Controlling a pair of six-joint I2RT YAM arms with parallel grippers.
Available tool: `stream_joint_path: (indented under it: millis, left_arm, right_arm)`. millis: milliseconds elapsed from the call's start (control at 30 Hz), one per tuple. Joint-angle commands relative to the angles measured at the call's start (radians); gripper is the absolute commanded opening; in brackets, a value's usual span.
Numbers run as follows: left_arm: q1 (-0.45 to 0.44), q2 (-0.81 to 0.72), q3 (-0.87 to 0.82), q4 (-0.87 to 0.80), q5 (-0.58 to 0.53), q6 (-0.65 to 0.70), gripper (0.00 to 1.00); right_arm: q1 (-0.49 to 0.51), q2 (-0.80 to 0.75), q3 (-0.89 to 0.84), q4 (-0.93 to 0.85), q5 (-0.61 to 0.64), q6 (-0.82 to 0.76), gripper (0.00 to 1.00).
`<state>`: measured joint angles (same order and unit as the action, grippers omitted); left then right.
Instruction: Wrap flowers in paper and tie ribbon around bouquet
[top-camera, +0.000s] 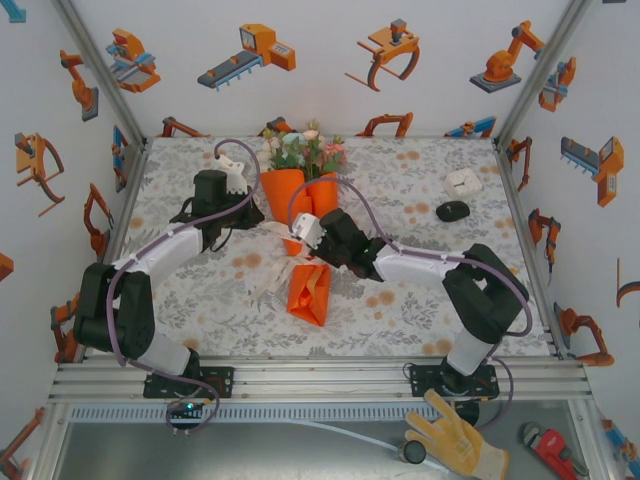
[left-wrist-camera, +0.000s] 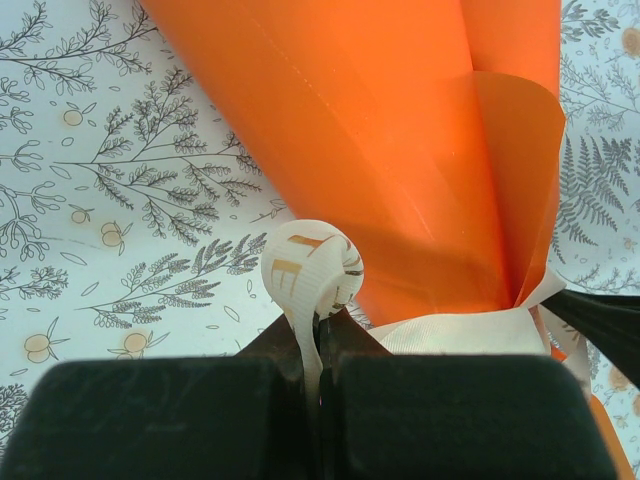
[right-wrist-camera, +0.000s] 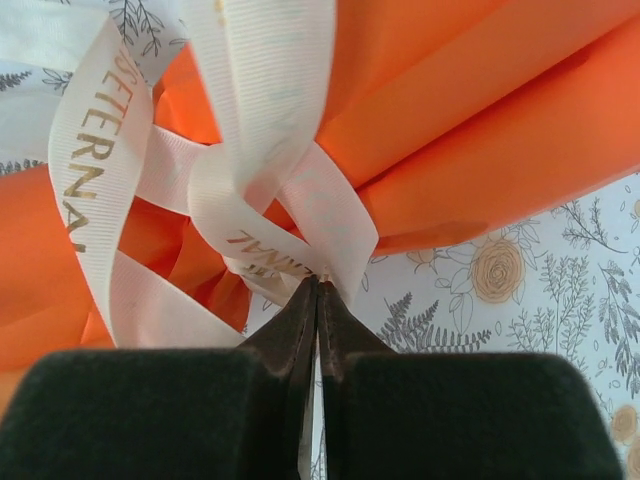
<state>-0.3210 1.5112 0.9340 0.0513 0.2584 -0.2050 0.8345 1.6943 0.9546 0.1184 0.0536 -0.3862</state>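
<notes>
My left end effector (left-wrist-camera: 320, 330) is clamped tight on a strand of the ribbon (left-wrist-camera: 305, 268), which curls into a small loop just above my fingertips. The bouquet (left-wrist-camera: 400, 130) lies on the bench (left-wrist-camera: 100, 200) just ahead and to the right. My right end effector (right-wrist-camera: 317, 292) is pressed together on another strand, directly below where the ribbon crosses itself around the orange paper (right-wrist-camera: 480, 90).
</notes>
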Motion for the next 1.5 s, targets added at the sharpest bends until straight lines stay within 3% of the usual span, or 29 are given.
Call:
stream_joint_path:
  millis: [0, 200, 267, 500, 700, 867, 1167, 1333, 1467]
  left_arm:
    - [-0.006, -0.002, 0.026, -0.011, 0.009, 0.009, 0.0]
    - [-0.006, 0.002, 0.029, -0.006, 0.016, 0.007, 0.0]
    - [-0.005, -0.002, 0.028, -0.005, 0.015, 0.007, 0.0]
    - [-0.005, -0.005, 0.027, -0.007, 0.013, 0.009, 0.0]
    - [-0.006, -0.003, 0.023, -0.002, 0.014, 0.007, 0.0]
    - [-0.006, -0.003, 0.023, 0.001, 0.013, 0.007, 0.0]
    - [-0.005, -0.009, 0.019, -0.002, 0.012, 0.009, 0.0]
    - [-0.005, -0.004, 0.02, -0.004, 0.012, 0.01, 0.0]
    - [-0.006, 0.001, 0.022, 0.0, 0.017, 0.008, 0.0]
  right_arm:
    - [0.009, -0.009, -0.021, 0.102, 0.046, -0.046, 0.14]
    - [0.014, -0.06, -0.068, 0.133, 0.082, -0.006, 0.3]
    - [0.014, -0.067, -0.071, 0.121, 0.105, 0.004, 0.42]
    - [0.014, -0.066, -0.046, 0.072, 0.142, 0.048, 0.42]
    - [0.011, -0.135, -0.05, 0.051, 0.033, 0.124, 0.4]
    - [-0.012, -0.141, -0.065, 0.07, 0.018, 0.128, 0.48]
    - [-0.134, -0.103, -0.063, 0.068, -0.21, 0.149, 0.52]
    - [-0.223, -0.12, -0.08, 0.107, -0.497, 0.271, 0.53]
    - [-0.26, -0.101, -0.081, 0.091, -0.558, 0.303, 0.59]
